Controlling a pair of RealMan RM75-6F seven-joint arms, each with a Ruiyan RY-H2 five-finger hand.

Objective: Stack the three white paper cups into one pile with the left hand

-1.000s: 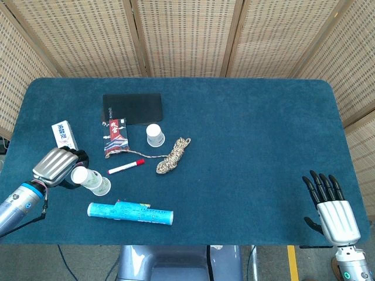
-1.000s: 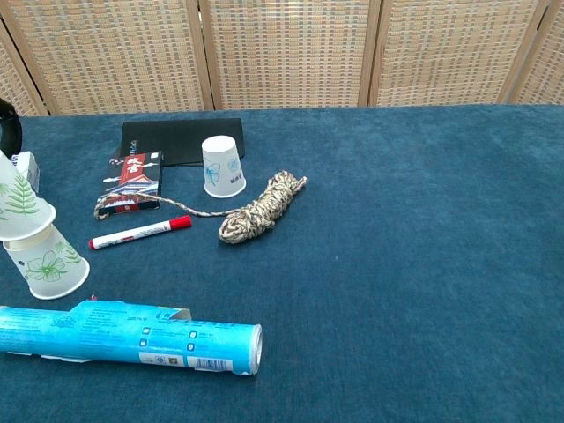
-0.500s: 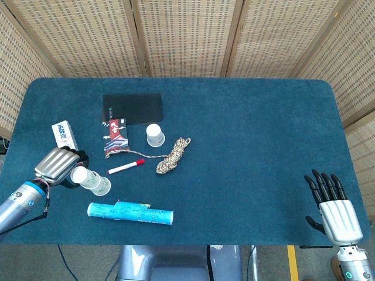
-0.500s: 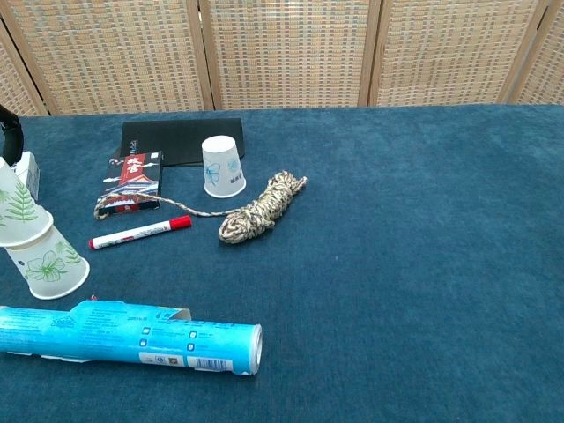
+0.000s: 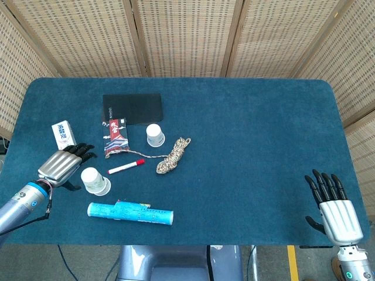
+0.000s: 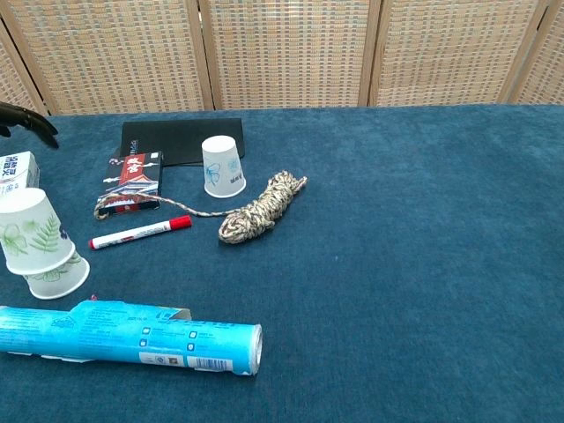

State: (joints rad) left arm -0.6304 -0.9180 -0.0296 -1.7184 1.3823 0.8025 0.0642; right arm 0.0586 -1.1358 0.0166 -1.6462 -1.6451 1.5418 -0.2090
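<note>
Two white paper cups with green leaf prints stand nested upside down as one pile (image 5: 94, 181) (image 6: 36, 241) near the table's left front. A third white cup (image 5: 154, 135) (image 6: 223, 166), blue-printed, stands upside down farther back by the rope. My left hand (image 5: 62, 164) hovers just left of the pile, fingers spread, holding nothing; only its dark fingertips (image 6: 28, 122) show in the chest view. My right hand (image 5: 334, 208) hangs open above the table's front right edge, far from the cups.
A coiled rope (image 5: 171, 156), red marker (image 5: 126, 167), patterned packet (image 5: 116, 136) and black pouch (image 5: 132, 108) lie between the cups. A small white box (image 5: 64, 134) sits behind my left hand. A blue tube (image 5: 130, 213) lies in front of the pile.
My left hand has let go of the upper cup and opened, drawing back to the left. The cup has dropped further onto the lower one, and the pile leans.
</note>
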